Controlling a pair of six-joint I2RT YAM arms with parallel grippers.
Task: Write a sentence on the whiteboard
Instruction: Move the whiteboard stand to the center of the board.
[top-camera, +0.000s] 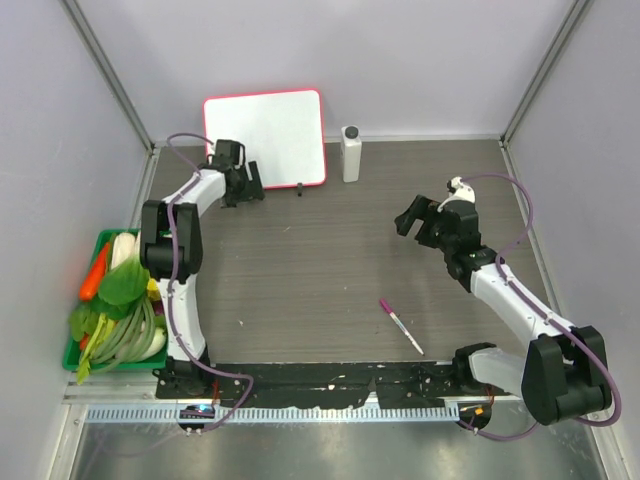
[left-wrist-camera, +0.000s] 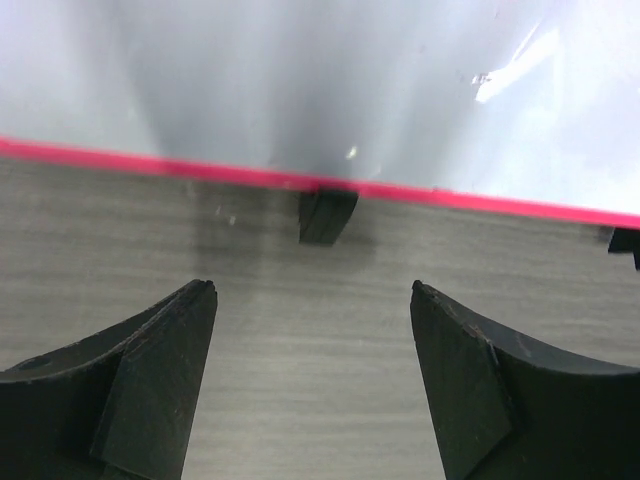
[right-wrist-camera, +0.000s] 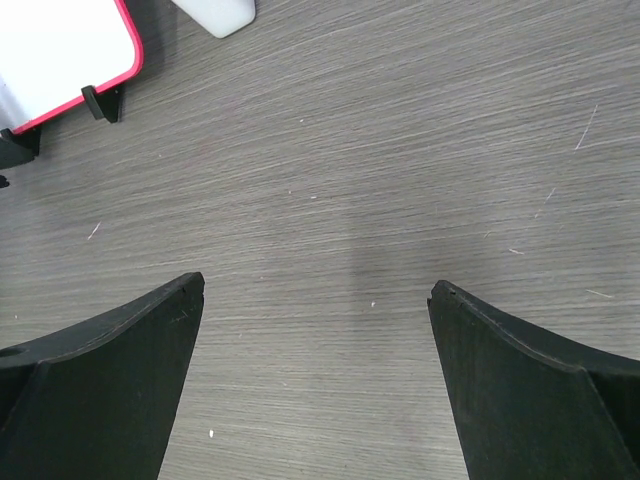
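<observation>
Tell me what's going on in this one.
Nothing is held yet. The left fingers stand open at the lower edge of the whiteboard, which looks blank. The right fingers are open over bare table. The marker lies loose on the table's near right.

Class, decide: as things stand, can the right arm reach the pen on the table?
Probably yes: the pen lies alone on bare table between the right end effector and that arm's base, and the jaws stand open.
</observation>
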